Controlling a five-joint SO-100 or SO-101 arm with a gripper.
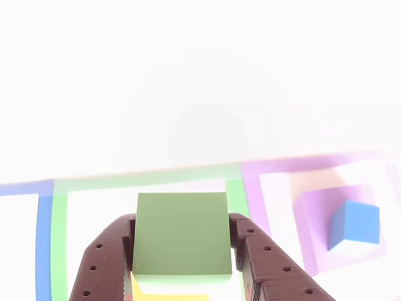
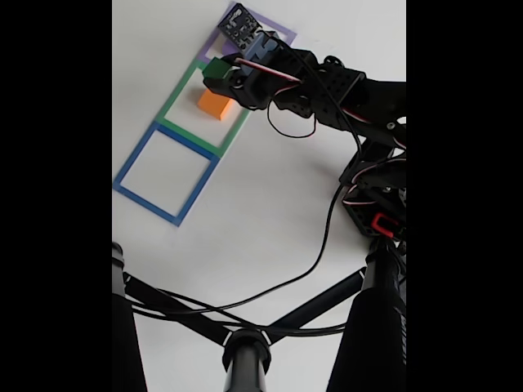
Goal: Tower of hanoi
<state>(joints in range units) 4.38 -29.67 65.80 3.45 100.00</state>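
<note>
Gripper (image 1: 182, 263) clamps the green cube (image 1: 182, 233) between both fingers, held above the orange cube (image 2: 215, 104) inside the green outline (image 2: 174, 96). Blue cube (image 1: 356, 224) rests on the purple slab (image 1: 313, 216) beside that outline.

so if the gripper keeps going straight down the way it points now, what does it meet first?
Probably the orange cube. The gripper is shut on the matte green cube, and the fixed view shows the orange one just beyond it inside the flat green square outline. Depth is unclear.
</note>
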